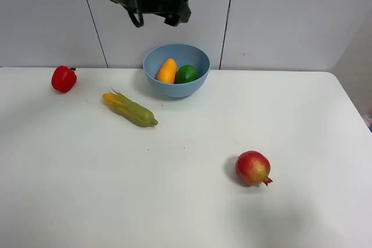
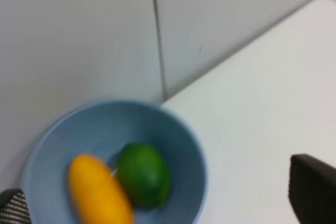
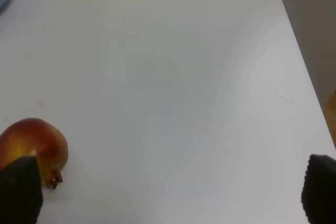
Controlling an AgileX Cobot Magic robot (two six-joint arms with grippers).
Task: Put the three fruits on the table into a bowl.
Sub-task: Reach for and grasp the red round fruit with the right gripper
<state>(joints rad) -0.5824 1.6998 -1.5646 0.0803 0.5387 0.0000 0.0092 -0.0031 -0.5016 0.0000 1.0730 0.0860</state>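
Observation:
The light-blue bowl (image 1: 176, 88) stands at the back middle of the white table (image 1: 116, 190). The orange-yellow mango (image 1: 167, 71) and the green lime (image 1: 186, 74) lie inside it side by side. The red pomegranate (image 1: 253, 168) lies on the table, front right, crown tip pointing right. My left gripper (image 1: 156, 17) hangs open and empty above and a little left of the bowl. The left wrist view shows the bowl (image 2: 178, 129), mango (image 2: 100, 195) and lime (image 2: 143, 174) below the gripper (image 2: 163, 203). My right gripper (image 3: 170, 192) is open and empty, with the pomegranate (image 3: 34, 142) beside one finger; it is out of the high view.
A small red bell pepper (image 1: 63, 79) sits at the back left. A long green-yellow husked vegetable (image 1: 129, 108) lies left of the bowl. A grey panelled wall (image 1: 279, 15) runs behind the table. The table's right edge (image 3: 302, 77) shows in the right wrist view.

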